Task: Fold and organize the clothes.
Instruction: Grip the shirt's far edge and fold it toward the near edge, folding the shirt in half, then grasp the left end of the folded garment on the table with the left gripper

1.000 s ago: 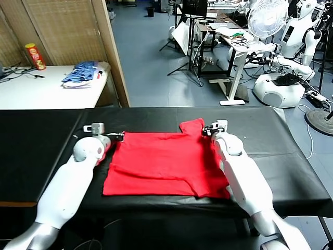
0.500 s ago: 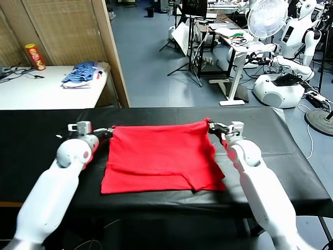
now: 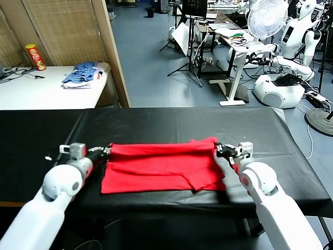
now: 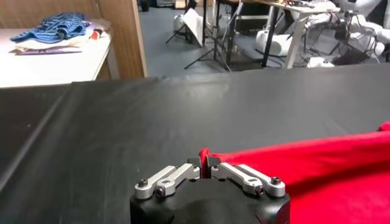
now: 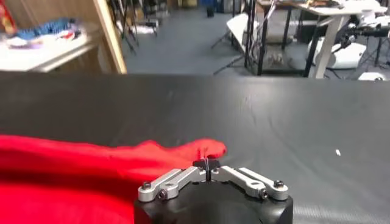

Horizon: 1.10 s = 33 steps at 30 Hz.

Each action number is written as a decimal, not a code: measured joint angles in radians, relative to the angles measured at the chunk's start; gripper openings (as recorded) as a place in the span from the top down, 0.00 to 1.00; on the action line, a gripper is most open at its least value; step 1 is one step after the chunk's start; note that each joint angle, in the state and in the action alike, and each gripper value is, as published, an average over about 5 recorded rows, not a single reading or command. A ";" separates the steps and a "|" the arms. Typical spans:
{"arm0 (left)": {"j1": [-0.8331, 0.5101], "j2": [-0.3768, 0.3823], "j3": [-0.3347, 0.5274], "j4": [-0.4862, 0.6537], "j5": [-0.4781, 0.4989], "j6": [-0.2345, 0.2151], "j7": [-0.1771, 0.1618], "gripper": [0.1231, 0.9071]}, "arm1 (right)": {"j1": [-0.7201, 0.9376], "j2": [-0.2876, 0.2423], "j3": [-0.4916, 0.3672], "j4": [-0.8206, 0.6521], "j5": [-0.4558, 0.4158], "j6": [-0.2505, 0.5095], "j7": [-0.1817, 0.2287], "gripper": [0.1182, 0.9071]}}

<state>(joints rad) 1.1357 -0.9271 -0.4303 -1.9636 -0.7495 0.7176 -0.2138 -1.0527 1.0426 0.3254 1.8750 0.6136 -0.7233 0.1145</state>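
Left gripper (image 3: pixel 104 151) and right gripper (image 3: pixel 219 149) pinch red T-shirt (image 3: pixel 161 166), half-folded.

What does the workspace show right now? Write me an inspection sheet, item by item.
Surface: black table, covered in a dark sheet.
Job's things: red T-shirt, far edge lifted toward the near edge, partly folded.
Clutter: nothing seen on the black table.
Grippers: left gripper shut on the shirt's left corner; right gripper shut on its right corner.
Cables: floor cable at right.
Surroundings: white side table with blue-and-white garment pile and red can; fan; other robots.
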 joint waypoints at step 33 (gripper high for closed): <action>0.032 -0.043 -0.054 -0.054 -0.034 0.019 -0.053 0.14 | 0.014 0.087 0.051 -0.033 -0.114 0.118 0.051 0.14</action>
<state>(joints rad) 1.1678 -0.9700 -0.4840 -2.0175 -0.7835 0.7366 -0.2672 -1.0388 1.1296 0.3763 1.8425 0.4992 -0.6054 0.1653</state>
